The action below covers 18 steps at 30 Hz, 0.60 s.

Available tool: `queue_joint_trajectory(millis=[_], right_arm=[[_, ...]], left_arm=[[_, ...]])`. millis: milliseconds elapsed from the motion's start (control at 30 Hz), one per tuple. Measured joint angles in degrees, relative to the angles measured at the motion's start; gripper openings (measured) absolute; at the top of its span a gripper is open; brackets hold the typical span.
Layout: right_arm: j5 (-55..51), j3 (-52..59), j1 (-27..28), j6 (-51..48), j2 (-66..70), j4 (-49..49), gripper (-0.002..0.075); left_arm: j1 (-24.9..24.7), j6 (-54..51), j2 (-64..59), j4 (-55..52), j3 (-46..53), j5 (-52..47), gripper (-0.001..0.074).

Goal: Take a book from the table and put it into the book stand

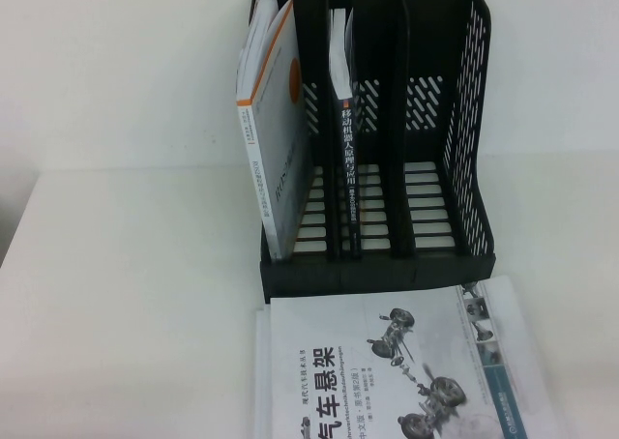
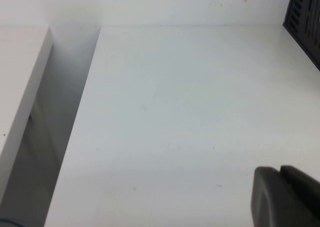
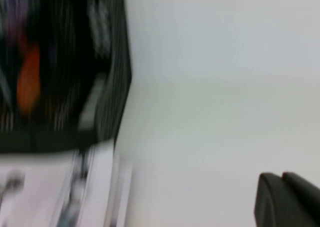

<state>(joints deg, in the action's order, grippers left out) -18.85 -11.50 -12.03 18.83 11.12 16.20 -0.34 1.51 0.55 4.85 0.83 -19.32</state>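
The book (image 1: 348,178), dark navy with white characters on its spine, stands upright in the middle slot of the black book stand (image 1: 455,168) on the white table (image 1: 126,294). Neither arm appears in the high view. My left gripper (image 2: 279,170) is shut and empty over bare table (image 2: 175,112), with a corner of the stand (image 2: 305,17) off to one side. My right gripper (image 3: 281,176) is shut with nothing in it and hangs over white tabletop beside the stand (image 3: 112,62).
A white book with an orange stripe (image 1: 266,139) leans in the stand's left slot; the right slot holds nothing. A white book with car-parts drawings (image 1: 387,362) lies flat in front of the stand and shows in the right wrist view (image 3: 50,197). A gap (image 2: 65,87) separates two white surfaces.
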Motion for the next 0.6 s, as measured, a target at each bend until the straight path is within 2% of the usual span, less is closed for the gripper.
queue_joint_trajectory(millis=[67, 200, 367, 600], right_arm=[[5.61, 3.52, 3.12, -0.71, -5.07, -0.4, -0.0001], [7.55, 9.85, 6.43, -1.73, -11.07, -5.42, -0.0001], [0.21, 12.89, 8.6, -3.38, -11.74, -8.75, -0.0001], [-0.73, 12.79, 8.71, -6.41, -11.81, -10.27, -0.0001]], left_arm=[[0.0, 0.0, 0.0, 0.0, 0.0, 0.0, -0.0002], [0.0, 0.0, 0.0, 0.0, 0.0, 0.0, -0.0002], [0.0, 0.0, 0.0, 0.13, 0.0, 0.0, -0.0002], [0.0, 0.0, 0.05, 0.15, 0.0, 0.02, -0.0002]])
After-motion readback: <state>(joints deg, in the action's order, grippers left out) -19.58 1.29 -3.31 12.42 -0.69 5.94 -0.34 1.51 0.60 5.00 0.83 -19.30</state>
